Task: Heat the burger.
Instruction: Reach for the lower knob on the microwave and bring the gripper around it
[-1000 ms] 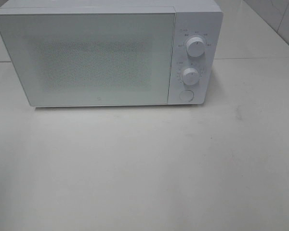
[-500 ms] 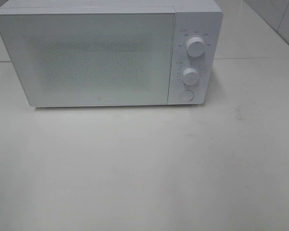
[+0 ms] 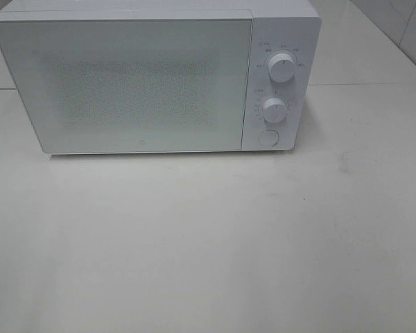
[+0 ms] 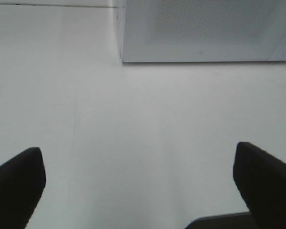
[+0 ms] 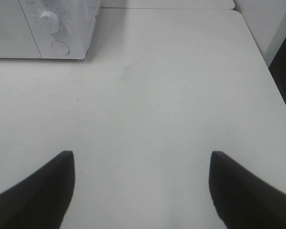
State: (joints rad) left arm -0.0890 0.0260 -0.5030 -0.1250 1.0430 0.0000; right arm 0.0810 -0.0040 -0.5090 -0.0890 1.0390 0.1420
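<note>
The burger is out of view in every frame. A white microwave (image 3: 152,80) stands at the back of the table with its door shut; its two knobs (image 3: 282,67) and round button sit on the right panel. Neither arm shows in the exterior high view. My left gripper (image 4: 138,176) is open over bare table, with the microwave's lower left corner (image 4: 124,57) ahead of it. My right gripper (image 5: 140,183) is open too, nothing between its dark fingers (image 5: 43,191), and the microwave's control panel (image 5: 57,28) lies ahead of it.
The white table (image 3: 208,243) stretches in front of the microwave. Its right edge (image 5: 276,86) shows in the right wrist view, with a dark gap beyond. A tiled wall rises at the back right.
</note>
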